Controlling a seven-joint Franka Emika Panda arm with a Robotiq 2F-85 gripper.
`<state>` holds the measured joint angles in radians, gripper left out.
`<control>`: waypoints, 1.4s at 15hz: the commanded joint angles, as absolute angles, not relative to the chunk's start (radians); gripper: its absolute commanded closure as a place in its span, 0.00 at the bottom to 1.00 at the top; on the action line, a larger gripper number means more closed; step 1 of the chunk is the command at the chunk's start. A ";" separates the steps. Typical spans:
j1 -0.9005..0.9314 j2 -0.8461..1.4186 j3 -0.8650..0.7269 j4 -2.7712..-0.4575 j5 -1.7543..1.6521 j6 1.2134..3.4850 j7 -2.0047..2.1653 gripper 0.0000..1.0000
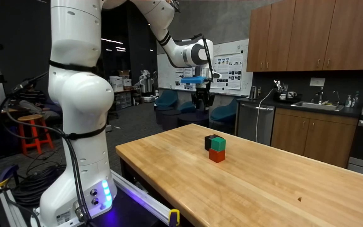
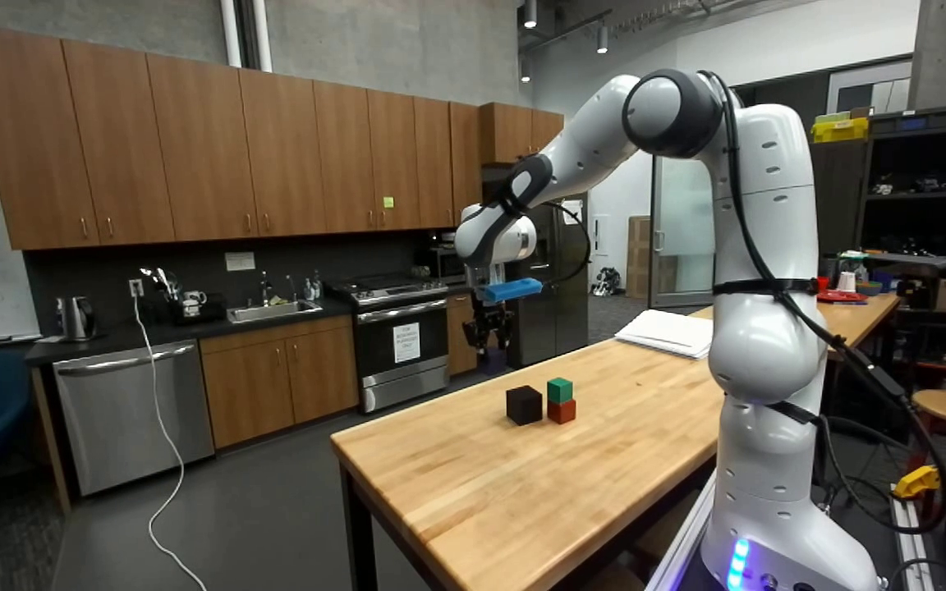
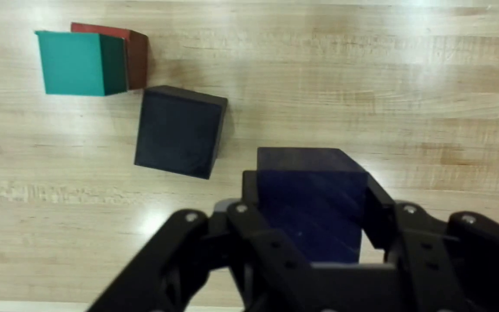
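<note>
My gripper (image 3: 313, 197) is shut on a dark blue block (image 3: 310, 216), with one finger on each side of it. In both exterior views the gripper (image 1: 202, 102) (image 2: 489, 336) hangs above table height, and the block is dim below it. A black cube (image 3: 178, 134) stands on the table, up and left of the held block in the wrist view. Beside it a green cube (image 3: 72, 63) sits on a red cube (image 3: 137, 60). The green cube (image 1: 218, 144) (image 2: 560, 390), red cube (image 1: 216, 155) (image 2: 561, 410) and black cube (image 1: 210, 142) (image 2: 524, 405) show in both exterior views.
The cubes stand on a wooden table (image 1: 169, 164) (image 2: 456, 492). A tiny brown bit (image 1: 299, 199) lies on it. A stack of white sheets (image 2: 666, 332) lies on the table near the arm. A kitchen counter with a sink (image 1: 318, 106) (image 2: 274, 312) stands beyond the table.
</note>
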<state>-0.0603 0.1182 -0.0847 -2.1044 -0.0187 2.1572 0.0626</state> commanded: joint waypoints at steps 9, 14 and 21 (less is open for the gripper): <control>-0.112 0.012 -0.124 -2.303 -0.049 2.303 0.027 0.70; -0.122 0.020 -0.138 -2.326 -0.082 2.344 0.041 0.70; -0.130 0.037 -0.149 -2.331 -0.098 2.357 0.076 0.70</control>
<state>-0.1254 0.0462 -0.1483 -2.3164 -0.0747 2.3393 0.0390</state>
